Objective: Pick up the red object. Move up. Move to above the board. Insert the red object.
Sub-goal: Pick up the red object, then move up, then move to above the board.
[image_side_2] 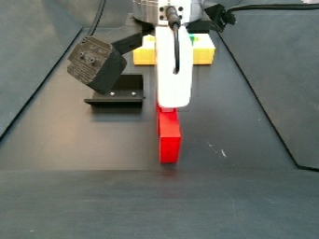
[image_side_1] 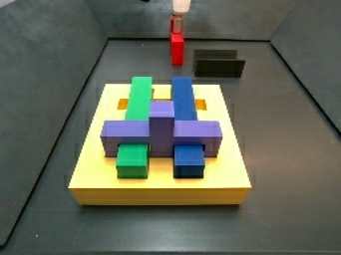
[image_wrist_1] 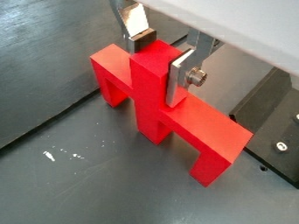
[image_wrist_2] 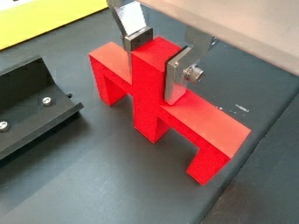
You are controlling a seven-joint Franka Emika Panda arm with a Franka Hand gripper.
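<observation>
The red object [image_wrist_1: 163, 109] stands on the dark floor on its two end legs and the foot of its upright centre post. It shows in both wrist views [image_wrist_2: 158, 105] and in both side views [image_side_1: 176, 48] [image_side_2: 169, 138]. My gripper [image_wrist_1: 158, 59] [image_wrist_2: 158, 57] comes down from above. Its two silver fingers [image_wrist_1: 181, 74] press on opposite sides of the centre post. In a side view the gripper [image_side_2: 171, 105] sits right on top of the red object. The yellow board [image_side_1: 94, 171] lies apart from it and carries green, blue and purple blocks. Its edge also shows in a wrist view [image_wrist_2: 35, 22].
The black fixture [image_side_1: 220, 65] [image_side_2: 112, 82] stands on the floor close beside the red object, and shows in both wrist views [image_wrist_2: 30, 101] [image_wrist_1: 274, 131]. Dark walls enclose the floor. A purple cross-shaped block [image_side_1: 160, 127] sits mid-board.
</observation>
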